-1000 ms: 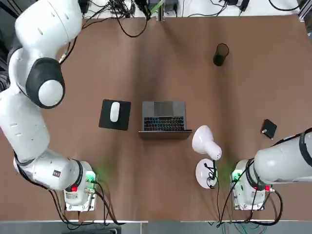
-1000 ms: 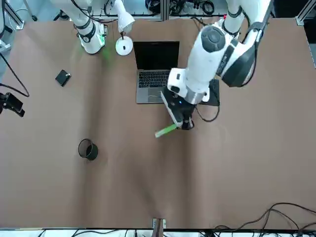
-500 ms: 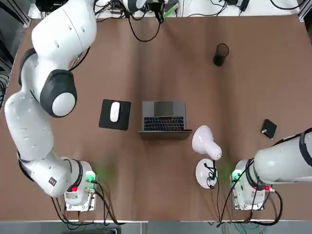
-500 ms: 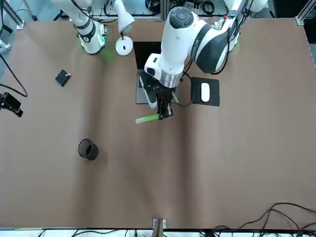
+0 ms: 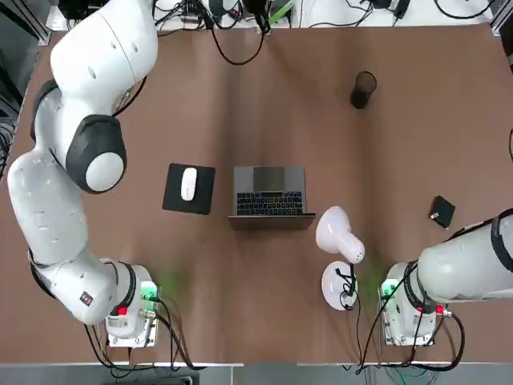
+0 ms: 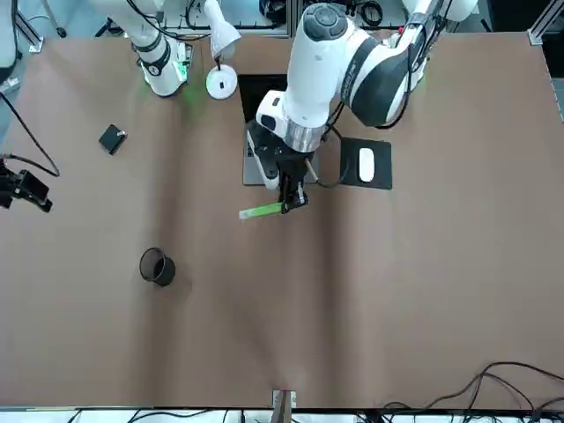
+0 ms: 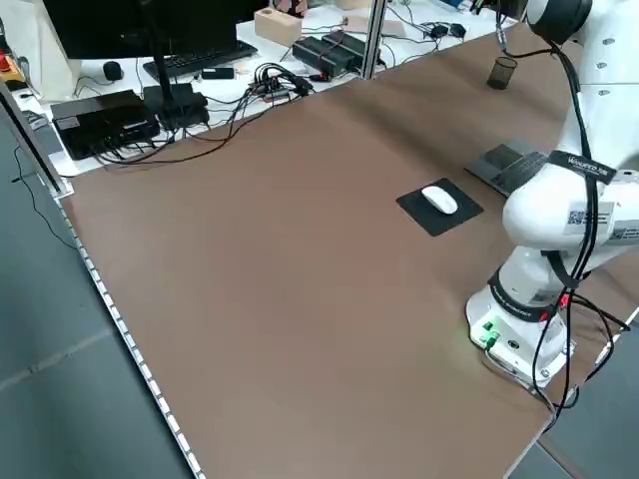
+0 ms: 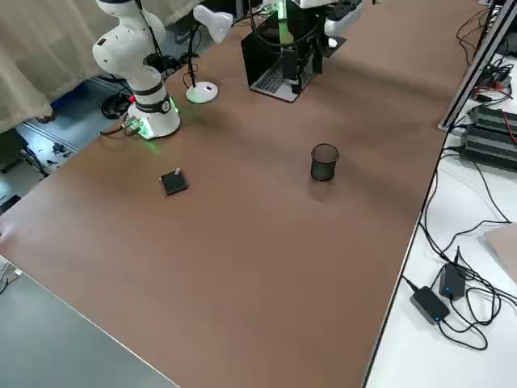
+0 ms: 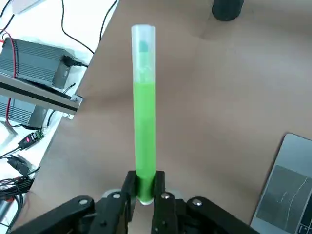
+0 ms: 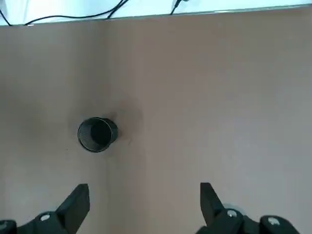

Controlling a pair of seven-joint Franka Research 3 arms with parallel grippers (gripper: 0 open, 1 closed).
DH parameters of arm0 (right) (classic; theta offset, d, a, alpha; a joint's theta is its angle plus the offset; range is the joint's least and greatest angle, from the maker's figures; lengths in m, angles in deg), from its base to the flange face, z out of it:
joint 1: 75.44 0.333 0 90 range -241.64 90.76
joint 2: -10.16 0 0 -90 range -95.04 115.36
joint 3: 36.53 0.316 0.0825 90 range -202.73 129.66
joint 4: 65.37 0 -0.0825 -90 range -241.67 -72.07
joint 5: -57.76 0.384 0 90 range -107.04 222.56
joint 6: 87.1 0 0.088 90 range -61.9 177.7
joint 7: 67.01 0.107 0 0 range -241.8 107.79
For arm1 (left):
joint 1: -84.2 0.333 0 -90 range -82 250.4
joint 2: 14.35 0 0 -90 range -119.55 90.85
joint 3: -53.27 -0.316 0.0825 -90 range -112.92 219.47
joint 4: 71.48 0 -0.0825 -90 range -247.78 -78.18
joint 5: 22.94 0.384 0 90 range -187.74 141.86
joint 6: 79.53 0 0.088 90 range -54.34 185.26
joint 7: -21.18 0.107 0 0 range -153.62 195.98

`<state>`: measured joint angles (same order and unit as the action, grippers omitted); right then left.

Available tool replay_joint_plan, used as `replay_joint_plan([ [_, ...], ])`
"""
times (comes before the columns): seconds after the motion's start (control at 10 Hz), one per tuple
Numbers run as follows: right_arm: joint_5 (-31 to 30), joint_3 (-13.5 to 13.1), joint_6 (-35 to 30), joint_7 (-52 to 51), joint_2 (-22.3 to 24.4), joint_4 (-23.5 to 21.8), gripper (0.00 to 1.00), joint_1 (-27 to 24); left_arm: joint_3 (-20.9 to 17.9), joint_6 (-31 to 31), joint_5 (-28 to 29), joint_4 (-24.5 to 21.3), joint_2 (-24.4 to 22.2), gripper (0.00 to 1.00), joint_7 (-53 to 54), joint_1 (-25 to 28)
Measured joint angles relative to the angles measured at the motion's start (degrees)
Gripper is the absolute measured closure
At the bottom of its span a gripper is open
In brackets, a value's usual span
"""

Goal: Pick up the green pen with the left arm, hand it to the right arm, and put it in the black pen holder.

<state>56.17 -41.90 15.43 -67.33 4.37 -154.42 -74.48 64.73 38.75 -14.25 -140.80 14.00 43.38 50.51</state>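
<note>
Swinging across from over the mouse pad side, the left arm's gripper (image 6: 293, 199) now hangs above the table in front of the laptop (image 6: 267, 132), and over the last half second it has barely drifted. Its fingers are clamped tight on one end of the green pen (image 6: 260, 211), which is lifted clear of the tabletop, its long axis level and pointing out toward the right arm's side. In the left wrist view the pen (image 9: 144, 112) runs straight away from the pinch, free end aimed roughly at a dark object at the far edge. Farther off, the right gripper (image 10: 144, 207) sits spread wide and empty, off to the side of the black pen holder (image 10: 97, 134); the holder (image 6: 158, 266) stands well apart from the pen. For the handover, I reckon the free end is the one to take.
</note>
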Motion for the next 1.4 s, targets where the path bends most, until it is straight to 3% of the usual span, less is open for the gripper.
replay_joint_plan([
  [0.2, 0.5, 0.2, -0.1, -1.1, -0.4, 0.0, 0.00, 1.8, 0.2, 0.0, 0.0, 0.2, -0.3, 0.82, 0.0, 0.0],
  [0.4, 1.2, 0.7, 0.0, 2.0, -2.0, 0.0, 0.00, 7.4, 0.3, 0.0, 0.0, 0.2, -0.4, 0.82, 0.0, -0.3],
  [0.8, 6.5, 1.3, 0.9, 38.4, -4.0, 4.1, 0.00, 22.8, 0.2, 0.0, 0.0, 0.2, -0.4, 0.82, 0.0, -1.3],
  [1.0, 12.2, 1.2, 6.1, 53.0, -7.0, 7.7, 0.00, 25.8, 0.0, 0.0, 0.0, 0.2, -0.3, 0.82, 0.0, -1.4],
  [1.4, 13.3, 1.2, 14.3, 76.3, -11.4, 9.1, 0.00, 31.8, -0.1, 0.0, 0.0, 0.2, -0.3, 0.82, 0.0, -1.5],
])
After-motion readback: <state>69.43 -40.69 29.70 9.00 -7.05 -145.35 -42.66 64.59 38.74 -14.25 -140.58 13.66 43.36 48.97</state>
